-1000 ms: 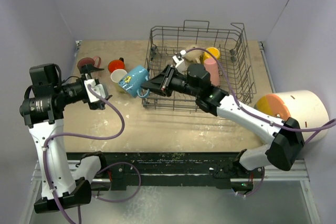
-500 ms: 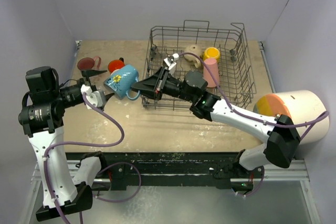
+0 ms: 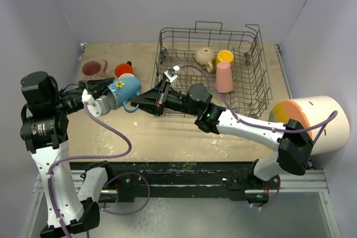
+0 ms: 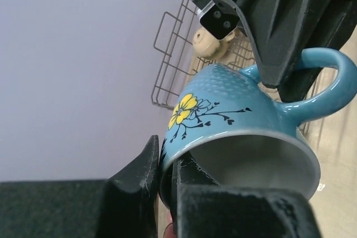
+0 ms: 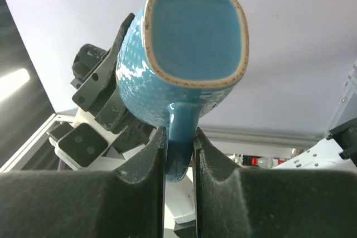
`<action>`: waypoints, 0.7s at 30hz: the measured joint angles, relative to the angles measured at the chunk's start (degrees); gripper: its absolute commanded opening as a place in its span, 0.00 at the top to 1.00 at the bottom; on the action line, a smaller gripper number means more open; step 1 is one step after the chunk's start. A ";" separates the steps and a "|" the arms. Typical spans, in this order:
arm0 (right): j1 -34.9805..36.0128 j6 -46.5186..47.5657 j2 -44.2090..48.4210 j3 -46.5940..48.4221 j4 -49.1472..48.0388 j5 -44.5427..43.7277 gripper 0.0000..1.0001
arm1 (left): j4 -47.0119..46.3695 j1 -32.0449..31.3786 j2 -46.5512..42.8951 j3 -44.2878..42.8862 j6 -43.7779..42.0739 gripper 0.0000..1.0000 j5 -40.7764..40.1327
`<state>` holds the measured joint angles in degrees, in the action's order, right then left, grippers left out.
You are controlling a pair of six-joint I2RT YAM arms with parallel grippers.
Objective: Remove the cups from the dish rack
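A blue mug (image 3: 122, 88) with a yellow flower hangs in the air left of the dish rack (image 3: 260, 65), held from both sides. My left gripper (image 3: 107, 95) is shut on its rim (image 4: 165, 160), one finger inside and one outside. My right gripper (image 3: 136, 102) is shut on the mug's handle (image 5: 179, 137), with the mug's square base (image 5: 192, 32) facing its camera. Inside the rack lie a beige mug (image 3: 204, 56), a yellow cup (image 3: 225, 56) and a pink tumbler (image 3: 224, 76). On the table at the left stand a dark pink mug (image 3: 93, 68) and an orange cup (image 3: 123, 69).
A big white cylinder with an orange end (image 3: 312, 116) lies at the right edge of the table. A pale cup (image 3: 128, 76) shows partly behind the blue mug. Grey walls close in the table on three sides.
The right arm has carried the blue mug leftward, away from the rack. The left gripper, open a second ago, has closed on the mug's rim.
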<state>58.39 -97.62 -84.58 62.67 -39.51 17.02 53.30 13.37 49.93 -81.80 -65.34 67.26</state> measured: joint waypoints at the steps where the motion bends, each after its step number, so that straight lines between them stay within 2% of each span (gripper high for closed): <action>1: 0.37 -0.59 -0.44 0.00 -0.31 -0.09 0.82 | -0.72 0.07 -0.20 0.33 0.24 1.00 -0.09; 5: 0.02 -0.31 -0.61 0.00 -0.35 -0.39 0.43 | -2.64 0.09 -0.70 2.01 1.97 1.00 -1.36; 7: -0.02 1.38 -0.09 0.00 1.16 -0.39 0.32 | -2.27 0.00 -0.20 2.49 3.37 1.00 -2.75; 9: -0.52 5.05 1.75 0.22 6.73 -0.46 0.23 | -1.55 -0.04 1.01 2.58 4.48 1.00 -5.14; 13: -5.29 14.51 6.64 3.10 23.19 -1.70 0.15 | 1.29 -0.04 7.76 0.26 5.40 1.00 -13.42; 17: -12.50 23.58 11.67 4.87 36.39 -4.81 0.12 | 5.33 -0.04 18.32 -5.31 4.74 1.00 -23.39; 21: -17.51 32.70 14.01 8.26 49.90 -10.49 0.11 | 9.57 -0.02 27.50 -6.38 4.20 1.00 -34.99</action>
<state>40.88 -64.93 -70.57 70.94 10.39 6.52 62.87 13.34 77.43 -88.18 -61.14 32.27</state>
